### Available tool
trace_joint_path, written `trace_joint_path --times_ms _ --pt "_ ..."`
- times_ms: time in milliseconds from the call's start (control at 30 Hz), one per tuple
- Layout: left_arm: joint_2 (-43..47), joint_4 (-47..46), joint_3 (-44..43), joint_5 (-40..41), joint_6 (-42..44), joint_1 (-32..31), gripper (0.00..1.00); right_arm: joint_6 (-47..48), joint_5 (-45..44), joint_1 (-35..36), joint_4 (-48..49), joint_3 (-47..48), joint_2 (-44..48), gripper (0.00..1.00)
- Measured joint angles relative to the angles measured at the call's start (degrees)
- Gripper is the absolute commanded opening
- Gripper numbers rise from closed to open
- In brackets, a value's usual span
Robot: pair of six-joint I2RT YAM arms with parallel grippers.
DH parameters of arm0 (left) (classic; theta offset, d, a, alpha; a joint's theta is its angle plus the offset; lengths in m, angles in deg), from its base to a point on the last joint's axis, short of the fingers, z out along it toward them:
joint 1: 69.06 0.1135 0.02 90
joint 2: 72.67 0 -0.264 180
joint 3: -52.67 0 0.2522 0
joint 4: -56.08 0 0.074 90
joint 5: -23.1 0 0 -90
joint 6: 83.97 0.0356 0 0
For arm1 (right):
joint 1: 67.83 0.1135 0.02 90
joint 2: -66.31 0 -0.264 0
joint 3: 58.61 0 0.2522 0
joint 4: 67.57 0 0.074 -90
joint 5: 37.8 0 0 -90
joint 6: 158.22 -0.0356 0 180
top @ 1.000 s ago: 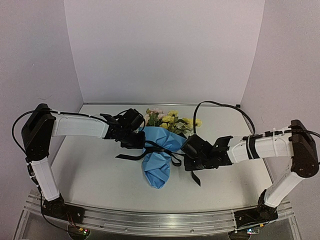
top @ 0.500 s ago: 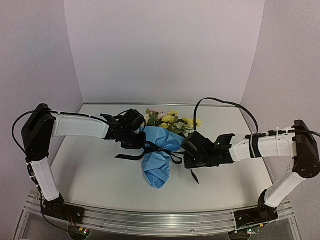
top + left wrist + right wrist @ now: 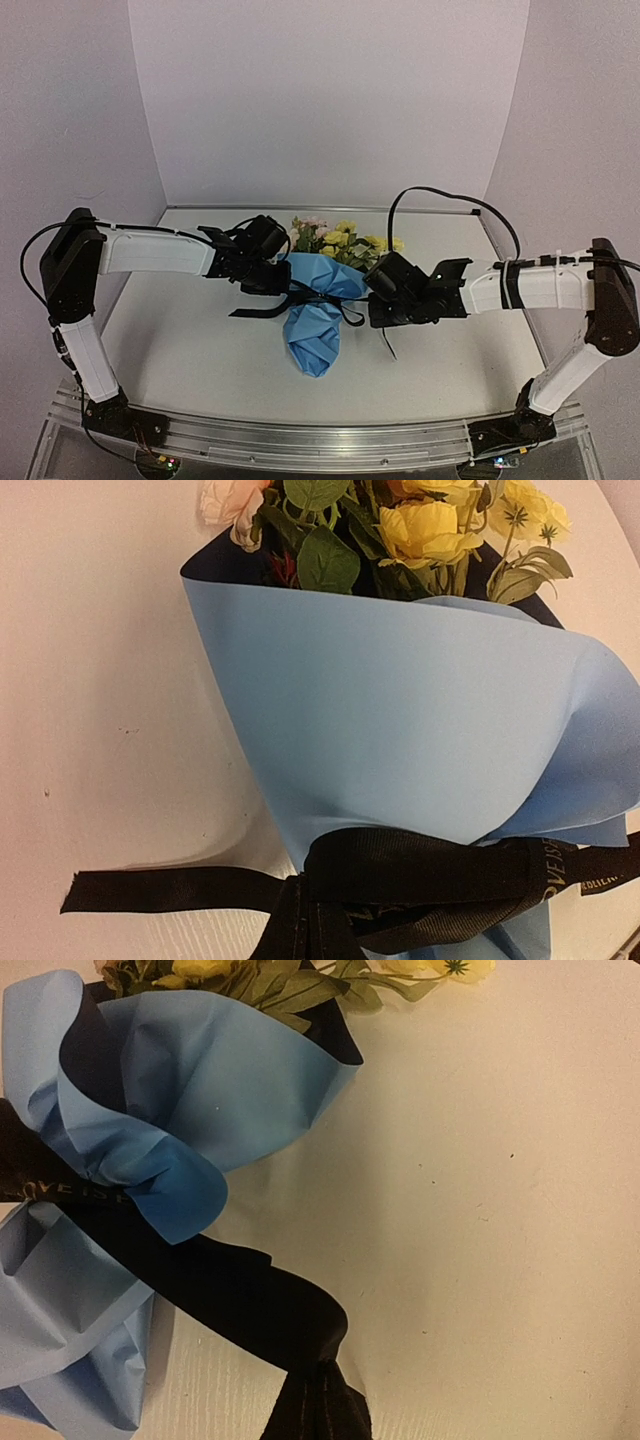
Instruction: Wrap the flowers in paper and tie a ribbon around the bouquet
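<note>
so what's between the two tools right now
The bouquet, with the black ribbon around its waist, lies between the left tool and right tool; the top view shows it.

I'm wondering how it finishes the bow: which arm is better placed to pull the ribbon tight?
Probably the right. A stretch of ribbon runs from the paper into the right gripper, with bare table beside it to pull across. The left gripper pinches close against the paper, better for steadying.
</note>
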Motion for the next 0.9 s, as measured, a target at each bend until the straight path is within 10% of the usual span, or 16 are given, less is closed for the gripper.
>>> trace_joint_path --times_ms 600,900 --pt "0.0 -1.2 0.7 -0.6 0.1 0.0 0.0 0.4 2.0 -7.0 -1.2 4.7 -7.0 0.16" --pt "-0.1 -1.1 0.7 -1.1 0.1 0.0 0.0 0.3 5.4 -9.9 -1.0 8.0 -9.3 0.39"
